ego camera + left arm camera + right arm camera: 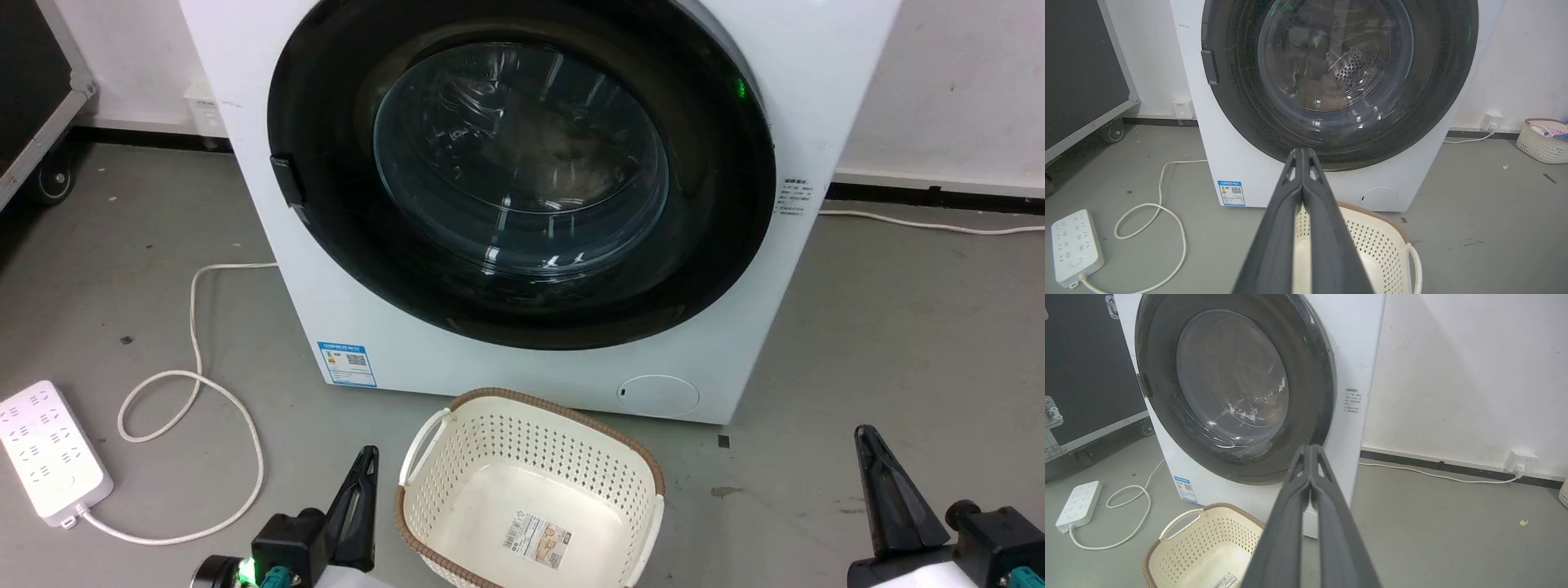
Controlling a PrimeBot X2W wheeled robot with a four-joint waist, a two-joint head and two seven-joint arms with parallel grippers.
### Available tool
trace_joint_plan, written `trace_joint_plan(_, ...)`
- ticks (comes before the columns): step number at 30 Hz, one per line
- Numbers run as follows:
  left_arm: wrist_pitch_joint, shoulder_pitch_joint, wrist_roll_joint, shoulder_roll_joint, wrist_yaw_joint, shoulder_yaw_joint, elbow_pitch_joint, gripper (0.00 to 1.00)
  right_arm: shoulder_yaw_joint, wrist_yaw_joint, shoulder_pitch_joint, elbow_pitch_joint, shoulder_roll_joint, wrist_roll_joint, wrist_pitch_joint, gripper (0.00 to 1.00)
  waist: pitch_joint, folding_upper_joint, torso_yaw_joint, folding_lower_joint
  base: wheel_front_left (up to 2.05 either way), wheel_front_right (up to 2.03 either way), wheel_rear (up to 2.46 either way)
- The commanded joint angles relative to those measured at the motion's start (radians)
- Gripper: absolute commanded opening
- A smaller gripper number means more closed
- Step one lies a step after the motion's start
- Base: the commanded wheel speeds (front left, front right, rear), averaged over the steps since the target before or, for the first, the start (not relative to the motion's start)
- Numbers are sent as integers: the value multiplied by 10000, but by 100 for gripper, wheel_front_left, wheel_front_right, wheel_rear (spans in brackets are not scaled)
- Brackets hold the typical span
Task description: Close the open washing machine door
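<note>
The washing machine door (1337,73) is seen closed flush against the washing machine (1249,175) at 12 o'clock; the left pincer (1302,152), fingers pressed together, is seen at 6 o'clock.

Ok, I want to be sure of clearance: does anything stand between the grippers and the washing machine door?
Only the laundry basket, on the floor before the washing machine, between the left gripper and right gripper. It sits below the washing machine door, whose face is otherwise unobstructed. The door already looks shut.

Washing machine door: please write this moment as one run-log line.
washing machine door: flush on washing machine, looks closed | left gripper: jaws shut, empty | right gripper: jaws shut, empty
</note>
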Motion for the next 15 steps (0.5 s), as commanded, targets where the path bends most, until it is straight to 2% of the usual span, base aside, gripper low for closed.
trace_joint_plan(1, 33, -9, 47, 5, 21, 39, -54, 0, 25, 0, -34, -20, 3, -14, 55, 0, 2, 0, -4, 0, 0, 0, 0)
trace_joint_plan(15, 319, -34, 166, -7, 74, 164, -258, 0, 130, -1, -121, -69, 9, -54, 342, 0, 32, 0, -57, 0, 0, 0, 0)
